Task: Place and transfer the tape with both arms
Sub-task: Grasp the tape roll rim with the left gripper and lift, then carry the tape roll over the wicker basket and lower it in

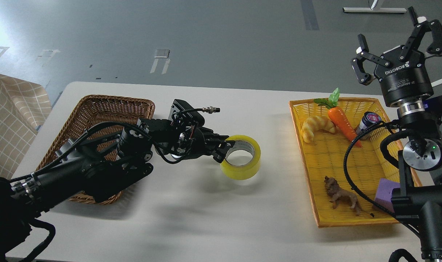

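The yellow tape roll [244,167] hangs just above the white table [206,225] near its middle, with a shadow under it. My left gripper [225,149] reaches in from the left and is shut on the roll's left wall, one finger inside the core. My right gripper [397,45] is raised high at the far right above the yellow tray, open and empty, far from the tape.
A brown wicker basket [97,109] stands at the left under my left arm. A yellow tray [315,203] at the right holds a croissant [317,127], a carrot [342,122], a small jar [368,122], a toy lion [342,196] and a purple foam cube [386,193].
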Tool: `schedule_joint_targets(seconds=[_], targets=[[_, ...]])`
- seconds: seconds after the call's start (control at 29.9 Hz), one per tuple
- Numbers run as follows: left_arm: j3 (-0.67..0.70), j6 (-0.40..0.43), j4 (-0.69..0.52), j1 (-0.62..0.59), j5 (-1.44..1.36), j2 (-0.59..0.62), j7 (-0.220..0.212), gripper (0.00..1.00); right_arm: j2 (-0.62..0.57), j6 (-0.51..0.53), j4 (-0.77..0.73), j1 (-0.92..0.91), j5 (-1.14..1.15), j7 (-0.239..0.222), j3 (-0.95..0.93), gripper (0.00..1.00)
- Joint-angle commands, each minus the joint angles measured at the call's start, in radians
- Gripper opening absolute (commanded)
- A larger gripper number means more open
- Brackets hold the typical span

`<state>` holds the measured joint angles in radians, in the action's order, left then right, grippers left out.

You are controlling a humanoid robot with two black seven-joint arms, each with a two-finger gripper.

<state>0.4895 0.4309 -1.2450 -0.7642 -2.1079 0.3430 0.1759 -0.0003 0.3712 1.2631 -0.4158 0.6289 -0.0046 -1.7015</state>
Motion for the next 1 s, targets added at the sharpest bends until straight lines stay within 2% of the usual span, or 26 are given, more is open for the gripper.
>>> schedule_joint_targets(seconds=[0.0, 0.2, 0.37, 0.47, 0.53, 0.8, 0.97], targets=[[0.004, 0.012, -0.016, -0.055, 0.086, 0.024, 0.002, 0.00, 0.000, 0.000, 0.002, 0.000, 0.000, 0.000, 0.000, 0.98], [0.003, 0.012, -0.021, -0.125, 0.189, 0.126, 0.005, 0.00, 0.000, -0.003, 0.007, -0.003, 0.000, 0.000, 0.003, 0.98], [0.001, 0.020, -0.024, -0.170, 0.287, 0.281, 0.056, 0.00, 0.000, -0.003, 0.007, 0.000, 0.000, 0.000, 0.003, 0.98], [0.003, 0.020, -0.025, -0.170, 0.301, 0.381, 0.095, 0.00, 0.000, -0.003, 0.005, 0.002, 0.000, 0.000, 0.006, 0.98], [0.003, 0.020, -0.025, -0.168, 0.302, 0.430, 0.105, 0.00, 0.000, -0.003, 0.005, 0.002, 0.000, 0.000, 0.008, 0.98], [-0.005, 0.003, -0.008, -0.122, 0.301, 0.550, 0.128, 0.00, 0.000, -0.003, 0.004, 0.002, 0.000, 0.000, 0.014, 0.98], [-0.006, -0.043, -0.005, -0.058, 0.295, 0.606, 0.129, 0.00, 0.000, -0.003, 0.002, 0.002, 0.000, -0.002, 0.016, 0.98]])
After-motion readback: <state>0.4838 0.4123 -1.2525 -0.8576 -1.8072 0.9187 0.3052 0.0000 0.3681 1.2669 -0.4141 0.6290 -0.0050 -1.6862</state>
